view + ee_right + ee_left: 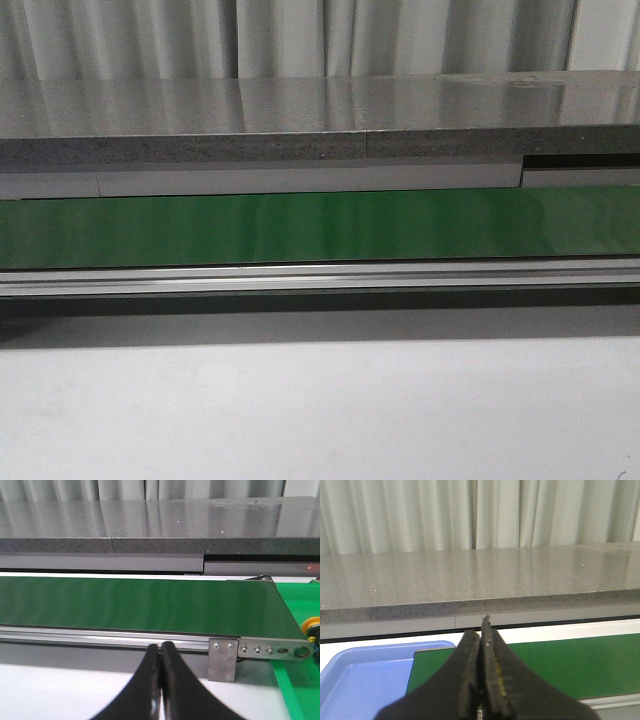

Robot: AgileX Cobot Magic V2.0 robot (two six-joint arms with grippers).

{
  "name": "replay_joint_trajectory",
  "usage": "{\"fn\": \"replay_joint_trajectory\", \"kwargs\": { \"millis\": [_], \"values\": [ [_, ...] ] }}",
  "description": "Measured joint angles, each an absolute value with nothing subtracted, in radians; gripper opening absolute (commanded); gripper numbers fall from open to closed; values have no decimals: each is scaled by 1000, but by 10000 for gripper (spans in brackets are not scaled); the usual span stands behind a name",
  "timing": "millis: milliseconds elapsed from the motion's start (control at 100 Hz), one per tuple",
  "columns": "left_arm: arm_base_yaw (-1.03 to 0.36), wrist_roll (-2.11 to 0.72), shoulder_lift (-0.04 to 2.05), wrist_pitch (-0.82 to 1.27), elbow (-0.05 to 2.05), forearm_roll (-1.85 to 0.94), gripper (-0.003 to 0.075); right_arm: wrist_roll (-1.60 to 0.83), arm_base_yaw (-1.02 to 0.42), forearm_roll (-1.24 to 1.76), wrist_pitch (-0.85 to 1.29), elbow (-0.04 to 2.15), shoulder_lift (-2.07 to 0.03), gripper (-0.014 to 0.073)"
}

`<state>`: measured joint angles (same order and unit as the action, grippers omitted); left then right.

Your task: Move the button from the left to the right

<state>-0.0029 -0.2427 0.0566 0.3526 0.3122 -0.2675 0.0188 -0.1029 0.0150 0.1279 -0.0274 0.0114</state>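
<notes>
The button point(312, 626) shows only in the right wrist view as a yellow-orange round head, cut off by the frame edge. It sits on a bright green mat point(299, 597) past the end of the green belt point(140, 605). My right gripper point(160, 647) is shut with nothing in it, over the white table in front of the belt's rail. The left gripper point(481, 630) is also shut and empty, in front of the belt's other end point(570, 662). Neither gripper appears in the front view, and its belt point(320, 228) carries nothing.
A blue tray point(365, 675) lies beside the belt's left end. An aluminium rail point(320, 277) runs along the belt's near side, with a metal bracket point(222, 660) at its right end. A grey stone counter point(300, 110) rises behind the belt. White tabletop point(320, 410) lies in front.
</notes>
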Motion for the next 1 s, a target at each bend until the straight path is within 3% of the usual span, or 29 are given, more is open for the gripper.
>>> {"fn": "replay_joint_trajectory", "kwargs": {
  "millis": [1000],
  "values": [
    [-3,-232,34,267,256,-211,-20,20,-103,15,128,-27,11,-67]
  ]
}}
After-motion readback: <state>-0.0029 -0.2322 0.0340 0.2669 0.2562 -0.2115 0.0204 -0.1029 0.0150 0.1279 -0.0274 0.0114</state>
